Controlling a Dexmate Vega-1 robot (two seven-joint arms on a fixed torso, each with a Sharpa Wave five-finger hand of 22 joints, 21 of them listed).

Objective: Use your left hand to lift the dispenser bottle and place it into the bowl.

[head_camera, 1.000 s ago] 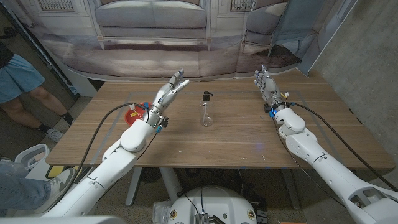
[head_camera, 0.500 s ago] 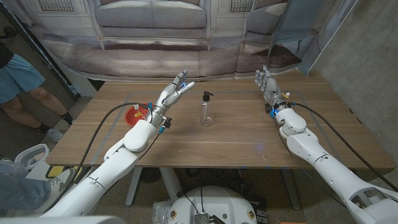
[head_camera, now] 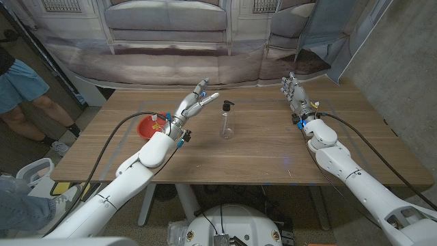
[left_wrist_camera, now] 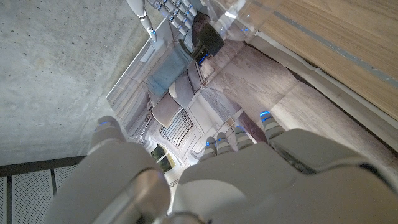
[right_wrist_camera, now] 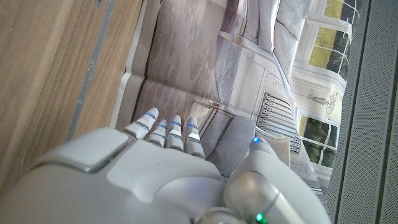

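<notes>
Behind the wooden table (head_camera: 259, 154) a printed backdrop of a sofa and panelled walls is hanging, and a person's legs (head_camera: 27, 102) are showing at the far left edge. One clear dispenser bottle (head_camera: 226, 121) with a black pump is standing upright near the middle of the table. One red bowl (head_camera: 147, 126) is sitting toward the table's left side, partly hidden by the left forearm. The left hand (head_camera: 194, 101) is hovering between bowl and bottle, fingers spread apart, holding nothing, just beside the bottle without touching it. The right hand (head_camera: 294, 92) is standing with fingers up and apart, well away from the bottle.
</notes>
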